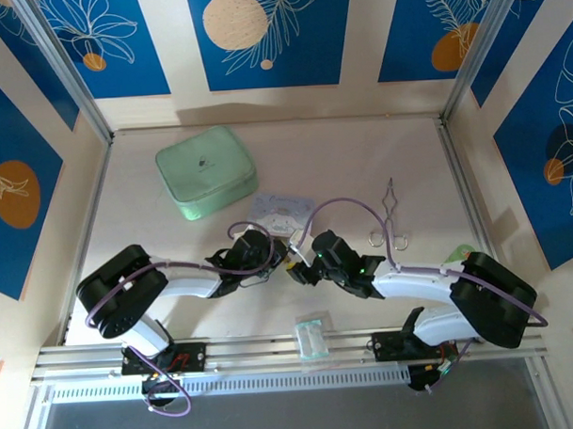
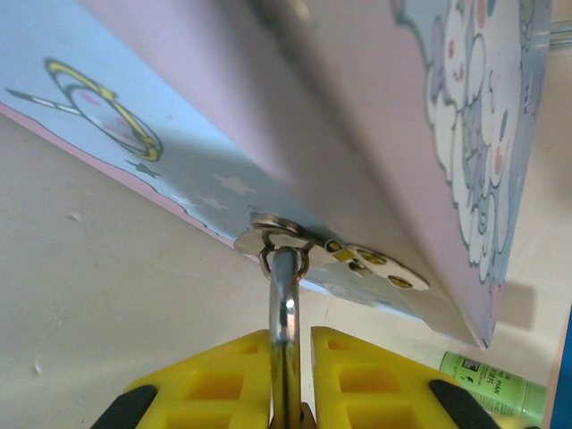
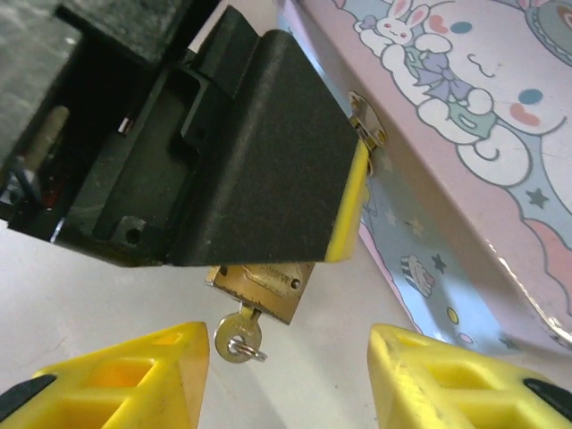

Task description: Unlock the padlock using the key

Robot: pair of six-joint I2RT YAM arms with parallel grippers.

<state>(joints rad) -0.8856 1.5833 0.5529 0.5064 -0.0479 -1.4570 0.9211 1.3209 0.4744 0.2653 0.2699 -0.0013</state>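
Note:
In the right wrist view the brass padlock [image 3: 264,284] hangs below the left gripper's black finger with its yellow pad [image 3: 350,210]. The small silver key [image 3: 238,338] sticks out of the padlock's underside, a tiny ring through its head. My right gripper [image 3: 286,375] is open just below, its left finger close beside the key. In the left wrist view my left gripper [image 2: 288,375] is shut on the padlock's silver shackle [image 2: 284,299], which passes through the hasp [image 2: 286,234] of the pastel cartoon box [image 2: 357,134]. From above, both grippers [image 1: 274,255] [image 1: 300,268] meet at the box's near edge.
A mint-green case [image 1: 207,170] lies at the back left. Silver wire tongs and rings [image 1: 388,216] lie right of the cartoon box [image 1: 282,213]. A small clear box [image 1: 312,336] sits on the front rail. A green tube [image 2: 492,380] lies near the right side.

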